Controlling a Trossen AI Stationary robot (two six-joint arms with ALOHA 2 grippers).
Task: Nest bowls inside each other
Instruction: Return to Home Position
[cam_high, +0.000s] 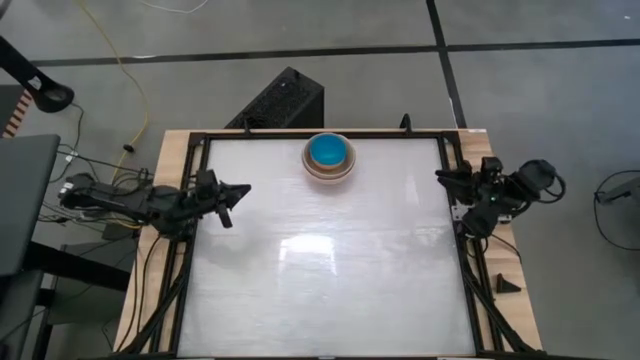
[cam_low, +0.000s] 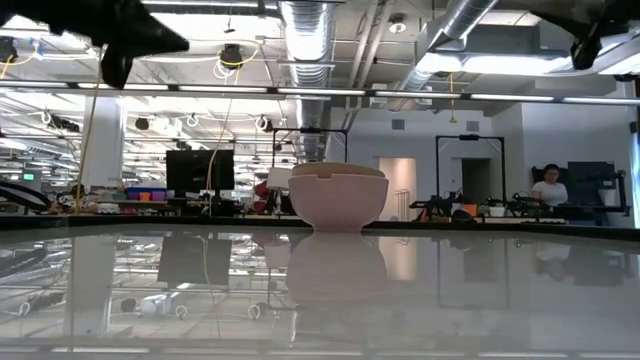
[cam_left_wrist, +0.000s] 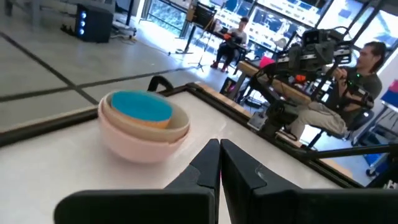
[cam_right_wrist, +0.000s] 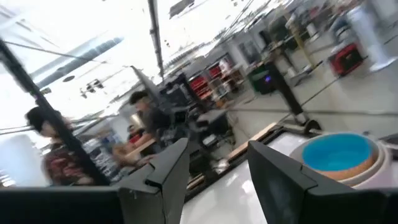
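The bowls (cam_high: 329, 157) stand nested in one stack on their base near the middle of the table's far edge: a pale pinkish-white outer bowl (cam_left_wrist: 134, 140), a salmon-orange rim inside it (cam_left_wrist: 163, 122), and a turquoise-blue bowl on top (cam_left_wrist: 140, 104). The stack (cam_low: 337, 196) also shows in the low view, and the stack (cam_right_wrist: 342, 157) in the right wrist view. My left gripper (cam_high: 243, 189) (cam_left_wrist: 219, 158) is shut and empty at the table's left edge, pointing level toward the right. My right gripper (cam_high: 442, 176) (cam_right_wrist: 214, 165) stands open and empty at the right edge.
A black frame (cam_high: 452, 160) runs round the white table top. A dark box (cam_high: 280, 100) stands on the floor beyond the far edge. People sit at desks in the room behind (cam_low: 549, 187). A small black wedge (cam_high: 505, 283) lies on the wooden border at the right.
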